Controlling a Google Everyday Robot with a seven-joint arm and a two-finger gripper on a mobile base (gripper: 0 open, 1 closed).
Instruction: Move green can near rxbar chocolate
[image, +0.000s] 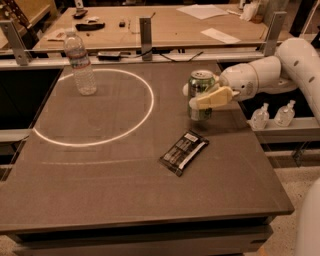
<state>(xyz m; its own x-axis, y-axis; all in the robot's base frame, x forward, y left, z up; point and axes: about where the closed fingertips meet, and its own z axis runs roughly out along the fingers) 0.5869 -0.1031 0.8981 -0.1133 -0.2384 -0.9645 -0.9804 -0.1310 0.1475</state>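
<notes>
The green can (200, 95) with its silver top stands upright at the right side of the grey table, just behind the rxbar chocolate. My gripper (199, 95) reaches in from the right and is shut on the can, with one pale finger (214, 98) across its front. The rxbar chocolate (184, 152), a flat dark wrapper with a white strip, lies on the table a short way in front of the can and slightly left. I cannot tell whether the can's base touches the table.
A clear plastic water bottle (80, 62) stands at the back left, on a white circle (95, 107) marked on the table (125, 195). Two small bottles (272, 116) sit on a ledge to the right. A wooden bench with clutter lies behind.
</notes>
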